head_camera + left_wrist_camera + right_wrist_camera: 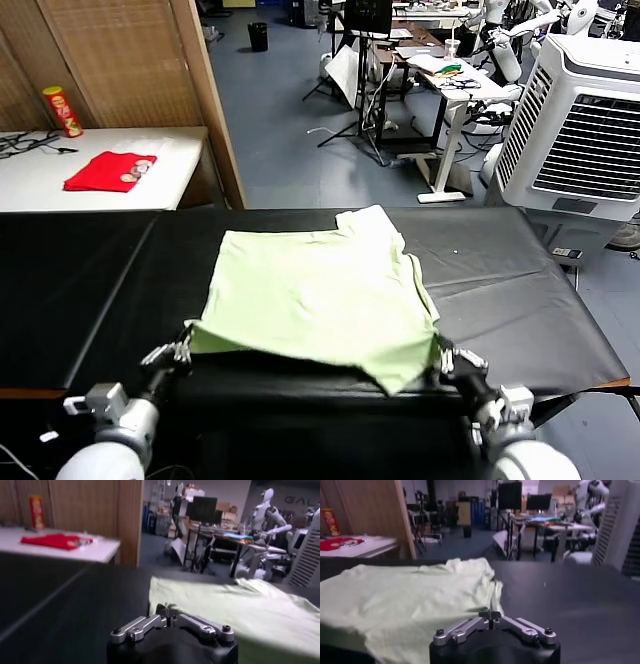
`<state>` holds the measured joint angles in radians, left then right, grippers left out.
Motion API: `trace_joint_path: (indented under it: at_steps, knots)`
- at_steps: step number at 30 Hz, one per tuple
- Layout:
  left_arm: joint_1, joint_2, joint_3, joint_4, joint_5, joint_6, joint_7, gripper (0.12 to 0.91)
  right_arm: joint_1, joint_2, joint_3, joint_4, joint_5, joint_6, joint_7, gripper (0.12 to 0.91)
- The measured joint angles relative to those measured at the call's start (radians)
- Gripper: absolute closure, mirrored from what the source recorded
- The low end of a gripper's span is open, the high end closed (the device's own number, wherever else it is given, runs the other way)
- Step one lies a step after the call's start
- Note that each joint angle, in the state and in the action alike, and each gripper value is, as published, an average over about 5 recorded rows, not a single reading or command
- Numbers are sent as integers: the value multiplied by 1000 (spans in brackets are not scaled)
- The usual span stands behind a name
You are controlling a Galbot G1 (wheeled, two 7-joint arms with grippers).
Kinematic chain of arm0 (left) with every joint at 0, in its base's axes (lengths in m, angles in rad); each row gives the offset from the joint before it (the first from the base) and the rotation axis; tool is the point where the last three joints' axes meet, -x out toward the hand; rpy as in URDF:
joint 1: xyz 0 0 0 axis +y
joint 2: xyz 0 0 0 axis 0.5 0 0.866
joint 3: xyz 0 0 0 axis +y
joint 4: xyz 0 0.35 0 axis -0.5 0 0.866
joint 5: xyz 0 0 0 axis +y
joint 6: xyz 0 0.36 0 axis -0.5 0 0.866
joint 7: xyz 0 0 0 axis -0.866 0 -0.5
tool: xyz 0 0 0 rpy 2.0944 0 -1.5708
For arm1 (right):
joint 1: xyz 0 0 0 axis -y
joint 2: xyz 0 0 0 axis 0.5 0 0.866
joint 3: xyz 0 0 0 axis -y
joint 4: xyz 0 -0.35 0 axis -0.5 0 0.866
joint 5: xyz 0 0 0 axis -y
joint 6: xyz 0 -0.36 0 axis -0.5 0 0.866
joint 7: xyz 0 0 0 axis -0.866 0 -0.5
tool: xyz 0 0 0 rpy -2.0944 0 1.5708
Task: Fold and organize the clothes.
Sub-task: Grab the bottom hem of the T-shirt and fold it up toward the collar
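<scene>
The pale green T-shirt lies spread on the black table, with one sleeve folded up at the far right; no print shows. My left gripper is shut on the shirt's near left corner. My right gripper is shut on the near right corner. Both corners are held slightly off the table near its front edge. In the left wrist view the gripper pinches a tuft of the shirt. In the right wrist view the gripper is shut at the shirt's edge.
A small red folded garment and a red-and-yellow can lie on a white table at the back left, in front of a wooden partition. A white air cooler stands at the back right. Bare black table lies on both sides of the shirt.
</scene>
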<state>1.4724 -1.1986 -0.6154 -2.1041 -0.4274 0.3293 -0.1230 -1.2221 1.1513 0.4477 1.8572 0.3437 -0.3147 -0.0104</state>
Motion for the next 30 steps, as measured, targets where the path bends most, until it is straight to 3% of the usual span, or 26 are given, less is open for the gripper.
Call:
trace_joint_path:
  at_steps: [10, 13, 16, 20, 24, 27, 30]
  knots:
    - [-92, 23, 40, 118, 37, -1, 15, 904, 192, 26, -96, -176, -35, 21, -13, 903]
    - [-105, 21, 43, 141, 38, 6, 12, 904, 193, 23, -94, -170, -41, -13, -24, 845]
    - [-109, 19, 43, 152, 39, 13, 10, 874, 163, 10, -78, -129, -44, -58, -37, 701]
    - [-98, 18, 39, 154, 38, 17, 9, 698, 87, -8, -46, -37, -44, -104, -43, 468]
    - [-79, 19, 37, 146, 31, 23, 10, 463, 8, -16, -16, 46, -55, -121, -45, 283]
    - [-61, 17, 37, 132, 15, 33, 11, 321, -41, -16, 0, 77, -69, -121, -47, 235]
    - [-42, 12, 36, 120, -8, 47, 11, 250, -73, -12, 5, 86, -78, -119, -49, 235]
